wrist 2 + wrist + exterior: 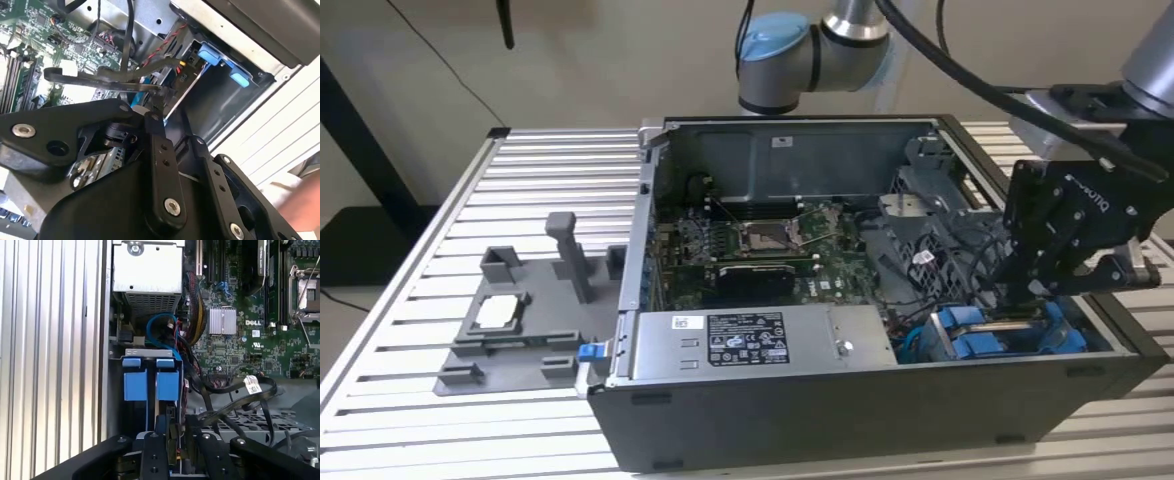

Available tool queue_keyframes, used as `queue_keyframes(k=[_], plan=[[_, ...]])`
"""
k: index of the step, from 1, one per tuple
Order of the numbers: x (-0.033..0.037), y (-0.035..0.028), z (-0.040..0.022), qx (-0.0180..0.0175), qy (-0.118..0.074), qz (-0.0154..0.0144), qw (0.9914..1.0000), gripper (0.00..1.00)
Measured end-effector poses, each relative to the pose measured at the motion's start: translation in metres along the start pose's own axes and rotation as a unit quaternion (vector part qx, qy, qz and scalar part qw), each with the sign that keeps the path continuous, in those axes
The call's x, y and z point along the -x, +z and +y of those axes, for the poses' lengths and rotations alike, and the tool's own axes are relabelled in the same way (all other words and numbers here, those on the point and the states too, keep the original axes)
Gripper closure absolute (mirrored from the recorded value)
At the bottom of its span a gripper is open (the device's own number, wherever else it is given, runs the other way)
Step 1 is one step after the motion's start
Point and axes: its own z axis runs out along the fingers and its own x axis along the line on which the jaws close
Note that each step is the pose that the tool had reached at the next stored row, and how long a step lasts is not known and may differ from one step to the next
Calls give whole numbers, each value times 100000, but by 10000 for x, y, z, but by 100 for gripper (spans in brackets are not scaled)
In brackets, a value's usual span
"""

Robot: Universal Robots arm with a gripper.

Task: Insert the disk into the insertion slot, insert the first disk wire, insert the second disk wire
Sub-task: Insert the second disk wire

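In the exterior view the gripper [1023,300] is just above the disk [1007,335] at lower right; the arm runs off the top edge. In both wrist views, black linkage covers the fingertips.

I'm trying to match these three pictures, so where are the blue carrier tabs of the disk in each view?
Exterior view: the blue carrier tabs sit at the case's front corner on that view's right, below the gripper.
First wrist view: the tabs stand beside the case wall.
Second wrist view: the tabs sit beyond the gripper.
Shared landmark: the motherboard.
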Motion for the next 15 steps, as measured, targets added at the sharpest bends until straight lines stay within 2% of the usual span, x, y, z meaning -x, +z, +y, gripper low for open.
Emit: queue_keyframes(k=[3,8,15], plan=[[5,-103,10,-7,117,-14,100000,70],[10,-231,22,-9,176,-20,100000,70],[11,-252,24,-10,180,-27,100000,70]])
